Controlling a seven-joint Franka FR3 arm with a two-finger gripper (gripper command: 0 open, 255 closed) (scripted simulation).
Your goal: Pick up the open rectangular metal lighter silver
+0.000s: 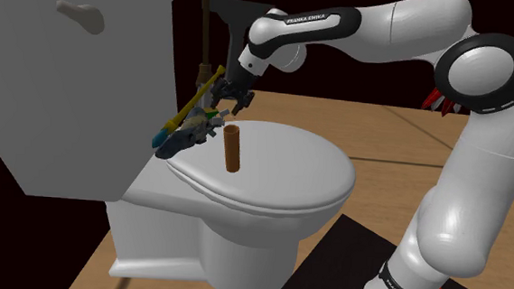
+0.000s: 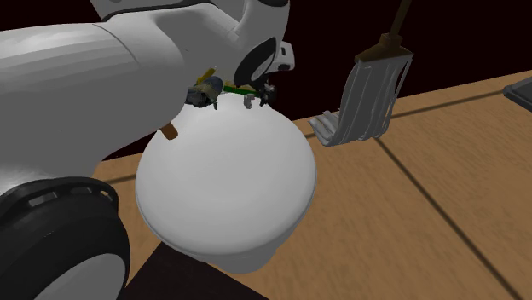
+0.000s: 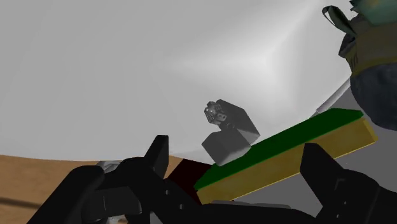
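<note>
Your hand [image 1: 231, 104] hangs with fingers apart, empty, at twelve o'clock of the brown cylinder [image 1: 233, 148] in the shoulder view. The tank [image 1: 68, 84] crowds nine o'clock, and the smooth white lid [image 1: 290, 172] lies bare toward four. Ahead of the fingers, the boxy dark-grey lighter [image 3: 230, 130] rests on the lid, hinged open with its long axis running away from the hand, just beside a green-topped sponge [image 3: 299, 149].

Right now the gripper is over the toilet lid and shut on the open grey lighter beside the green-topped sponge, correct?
Not quite. The gripper is over the toilet lid, but it is open, not shut on the lighter. The wrist view shows its fingers apart, with the open grey lighter ahead of them, untouched, beside the green-topped sponge.
</note>
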